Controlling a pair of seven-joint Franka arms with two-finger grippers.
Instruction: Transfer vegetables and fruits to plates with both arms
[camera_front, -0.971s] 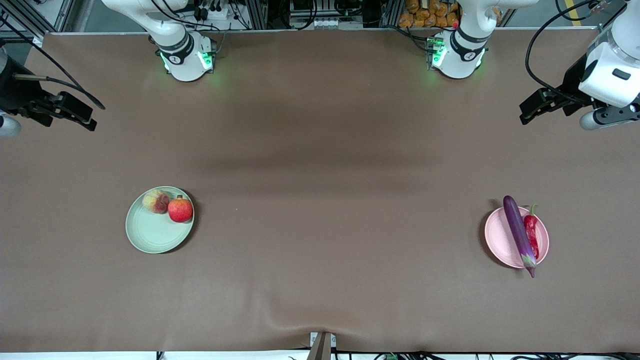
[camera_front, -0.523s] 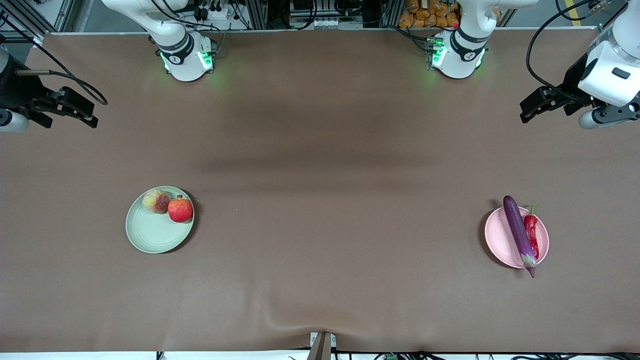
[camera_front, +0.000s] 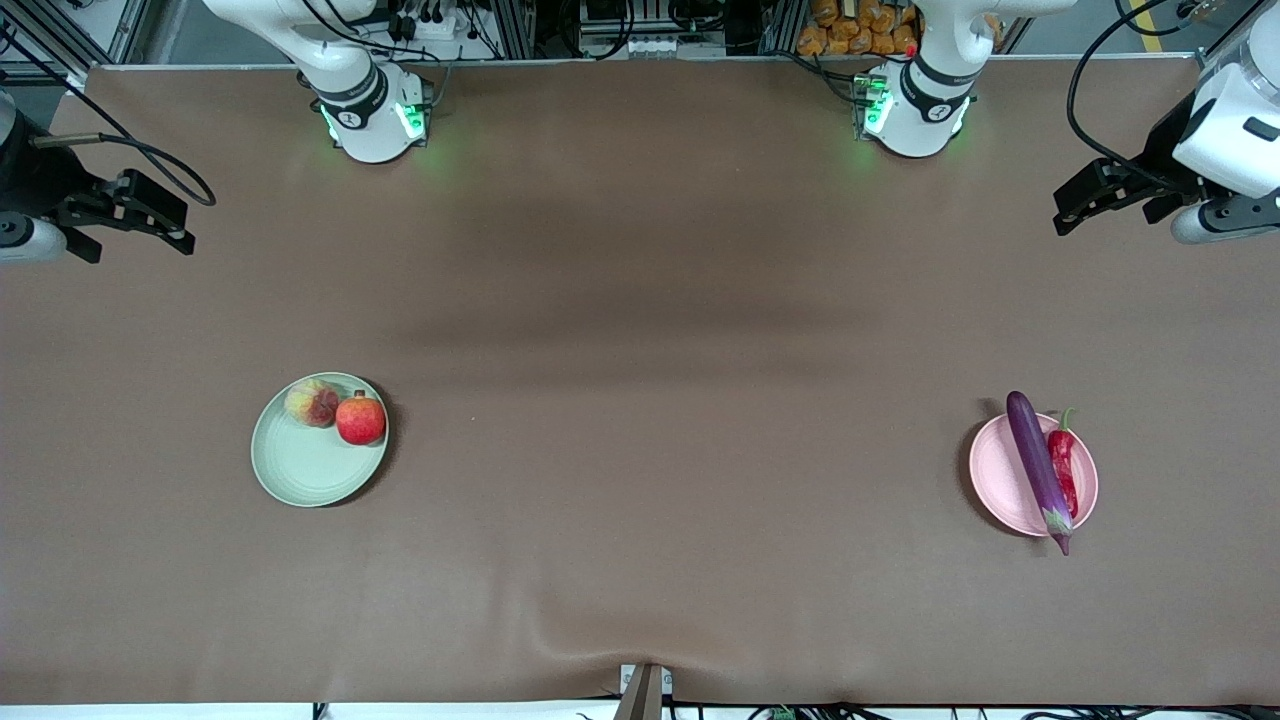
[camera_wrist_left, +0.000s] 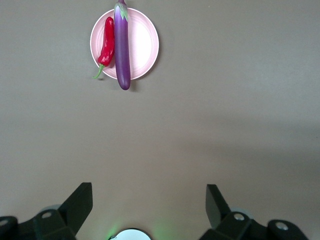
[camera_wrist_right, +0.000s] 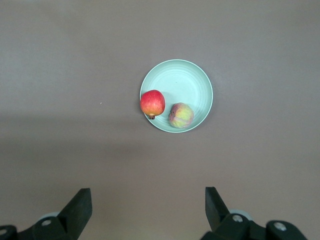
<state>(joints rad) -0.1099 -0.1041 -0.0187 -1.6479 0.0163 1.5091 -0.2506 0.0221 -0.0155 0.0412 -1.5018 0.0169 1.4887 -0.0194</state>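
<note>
The pale green plate (camera_front: 300, 470) (camera_wrist_right: 182, 82) lies toward the right arm's end of the table. On it rest the peach (camera_front: 311, 403) (camera_wrist_right: 181, 115) and the round red fruit (camera_front: 360, 419) (camera_wrist_right: 152, 103), side by side. Toward the left arm's end, the pink plate (camera_front: 1000, 470) (camera_wrist_left: 142, 45) carries the purple eggplant (camera_front: 1037, 465) (camera_wrist_left: 122, 47), whose two ends overhang the rim, and the red chili (camera_front: 1064, 465) (camera_wrist_left: 106, 47) beside it. My left gripper (camera_front: 1065, 210) (camera_wrist_left: 149, 192) and right gripper (camera_front: 185, 225) (camera_wrist_right: 148, 196) hang open and empty over bare table at their own ends, far from the plates.
The two arm bases (camera_front: 375, 120) (camera_front: 910, 115) stand along the table edge farthest from the front camera. A brown cloth (camera_front: 640, 350) covers the table and wrinkles near a small bracket (camera_front: 645, 690) at the nearest edge.
The left gripper has drawn slightly outward and toward the bases' side of the table, still open. The plates and the food on them have not moved.
</note>
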